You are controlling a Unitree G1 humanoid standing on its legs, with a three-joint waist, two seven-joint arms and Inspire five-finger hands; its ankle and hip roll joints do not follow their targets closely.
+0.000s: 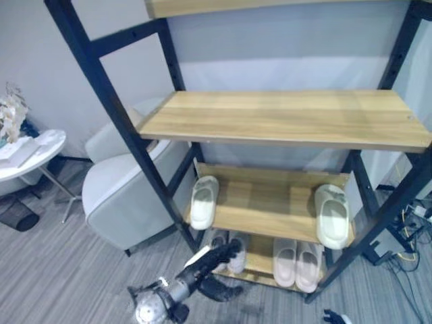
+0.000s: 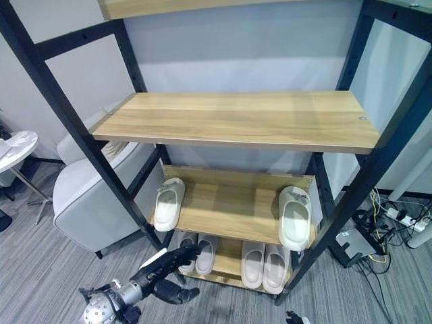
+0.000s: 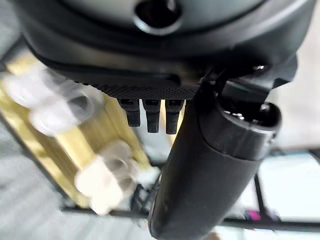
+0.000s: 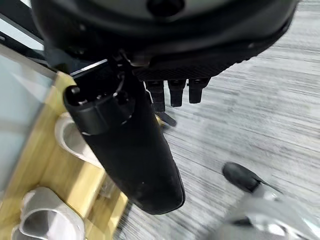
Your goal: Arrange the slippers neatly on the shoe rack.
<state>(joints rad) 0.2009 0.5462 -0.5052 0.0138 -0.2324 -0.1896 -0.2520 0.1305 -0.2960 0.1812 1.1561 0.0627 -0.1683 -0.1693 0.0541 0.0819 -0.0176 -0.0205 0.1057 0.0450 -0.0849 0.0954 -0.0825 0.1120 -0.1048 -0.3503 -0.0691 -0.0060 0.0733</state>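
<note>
On the rack's middle shelf (image 1: 263, 209) a white slipper (image 1: 204, 201) lies at the left end and a pale green slipper (image 1: 332, 216) at the right end. The bottom shelf (image 1: 260, 253) holds a white pair (image 1: 235, 255) on the left and a pinkish pair (image 1: 297, 262) on the right. My left hand (image 1: 219, 258) reaches low from the lower left, open, its fingers at the white pair; I cannot tell if they touch. In its wrist view the left hand (image 3: 152, 115) holds nothing. My right hand (image 4: 175, 92) is open and empty above the floor by the rack's corner.
A broad wooden shelf (image 1: 283, 118) overhangs the lower ones, carried by black metal posts (image 1: 121, 115). A light grey armchair (image 1: 125, 185) stands left of the rack, a small white round table (image 1: 30, 155) farther left. Cables and a power strip (image 2: 395, 216) lie at the right.
</note>
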